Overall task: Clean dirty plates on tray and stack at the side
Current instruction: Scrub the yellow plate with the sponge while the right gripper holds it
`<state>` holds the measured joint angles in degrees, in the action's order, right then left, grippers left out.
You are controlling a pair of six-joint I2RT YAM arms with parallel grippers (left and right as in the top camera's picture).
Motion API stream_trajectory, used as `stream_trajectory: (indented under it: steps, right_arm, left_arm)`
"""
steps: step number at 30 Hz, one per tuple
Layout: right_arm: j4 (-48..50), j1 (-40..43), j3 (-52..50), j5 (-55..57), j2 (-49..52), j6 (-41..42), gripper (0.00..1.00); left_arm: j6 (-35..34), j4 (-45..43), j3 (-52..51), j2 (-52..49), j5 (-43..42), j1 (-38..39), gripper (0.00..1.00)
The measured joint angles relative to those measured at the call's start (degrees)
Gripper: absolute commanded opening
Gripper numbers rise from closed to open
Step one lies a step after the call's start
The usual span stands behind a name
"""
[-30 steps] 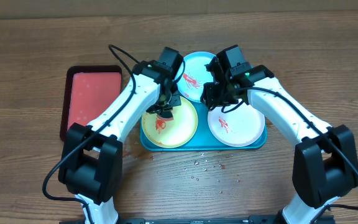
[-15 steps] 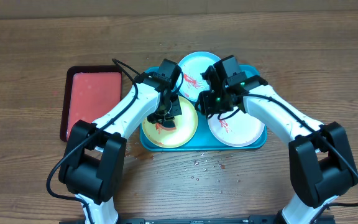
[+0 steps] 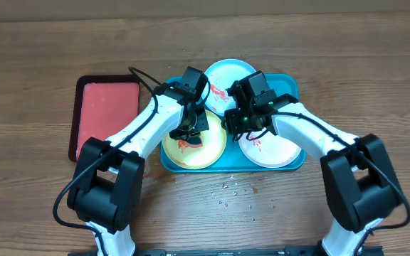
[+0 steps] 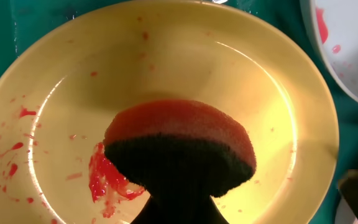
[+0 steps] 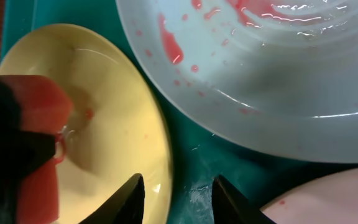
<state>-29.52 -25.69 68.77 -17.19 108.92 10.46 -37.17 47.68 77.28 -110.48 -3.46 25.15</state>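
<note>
Left hand [image 3: 190,132] clamped tight on the sponge [image 4: 179,146], pressed onto the yellow plate [image 4: 278,93] at lower left of the tray [image 3: 295,161]. Sauce smear [image 4: 104,180] just beside the sponge. Right hand [image 5: 180,200] part open, holding nothing, fingertips either side of that plate's rim. Judgement: pinch the rim to steady the plate, scrub in short strokes across the smear, and avoid knocking the blue plate [image 5: 328,87].

Bright, even light overhead; wrist views soft-focused, glare on the light-blue plate [image 5: 278,68].
</note>
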Motion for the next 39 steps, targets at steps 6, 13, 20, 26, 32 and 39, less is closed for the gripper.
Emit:
stream_trajectory:
  steps: [6, 13, 20, 26, 32, 39]
  right_arm:
    - [1.8, -0.3, 0.0, 0.0, 2.9, -0.2, 0.33]
    - [0.3, -0.6, 0.0, 0.0, 3.0, -0.2, 0.32]
    - [1.0, -1.7, 0.0, 0.3, 3.5, 0.0, 0.25]
    - [1.4, -2.1, 0.0, 0.3, 3.7, 0.2, 0.21]
    - [1.4, -2.1, 0.0, 0.2, 3.7, 0.2, 0.21]
    - [1.4, -2.2, 0.0, 0.2, 3.8, 0.2, 0.21]
  left_arm:
    - [0.0, -0.1, 0.0, 0.0, 0.0, 0.0, 0.04]
    - [0.0, -1.7, -0.6, 0.0, -0.4, 0.4, 0.04]
    - [-0.4, -6.3, -4.3, 0.0, -1.7, 1.9, 0.04]
    - [-0.4, -6.6, -5.1, 0.0, -1.9, 1.9, 0.14]
    - [-0.8, -8.4, -5.2, 0.0, -1.9, 2.1, 0.34]
    - [-1.6, -8.5, -5.2, 0.0, -1.7, 2.8, 0.42]
